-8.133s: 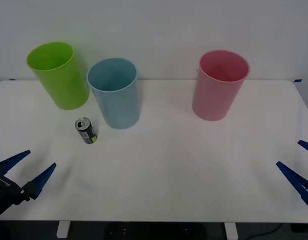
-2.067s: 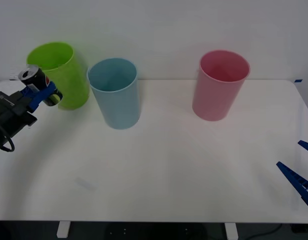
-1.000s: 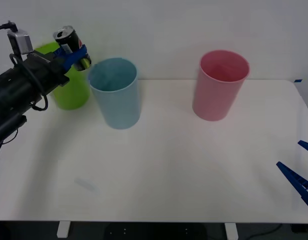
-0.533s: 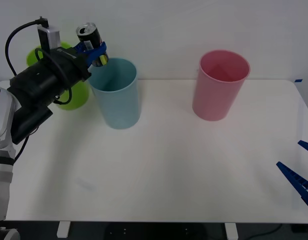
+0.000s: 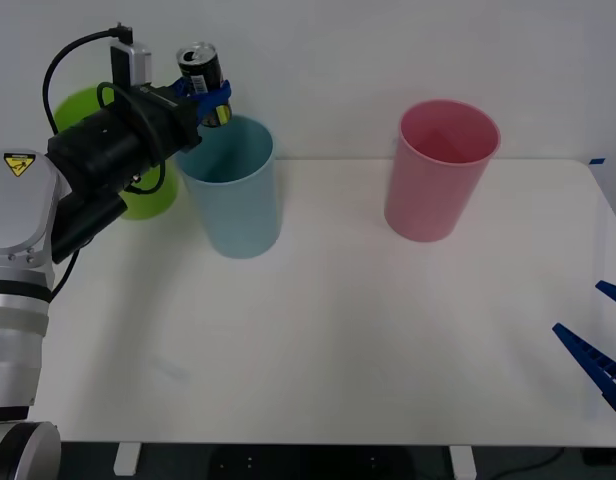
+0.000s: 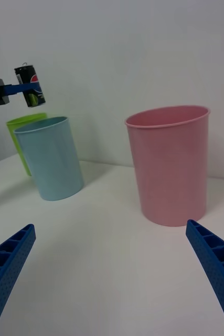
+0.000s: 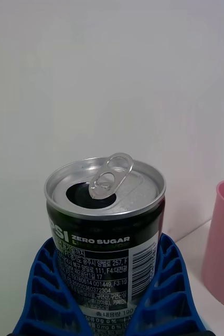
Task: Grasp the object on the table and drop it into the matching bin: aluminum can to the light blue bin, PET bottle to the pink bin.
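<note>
Bright, even, diffuse light; faint soft shadows on the white table (image 5: 338, 330); sharp focus.

table (image 5: 318, 350): white, flat | light blue bin (image 5: 231, 190) under left gripper (image 5: 210, 103) | lime green bin (image 5: 138, 190) behind its arm | pink bin (image 5: 438, 175) well right

The left arm is black with a looping black cable, a small grey box on top, a white rounded link bearing a yellow warning triangle, and blue ribbed fingers (image 5: 216, 98); right end effector (image 6: 112, 273) fingers match
</note>
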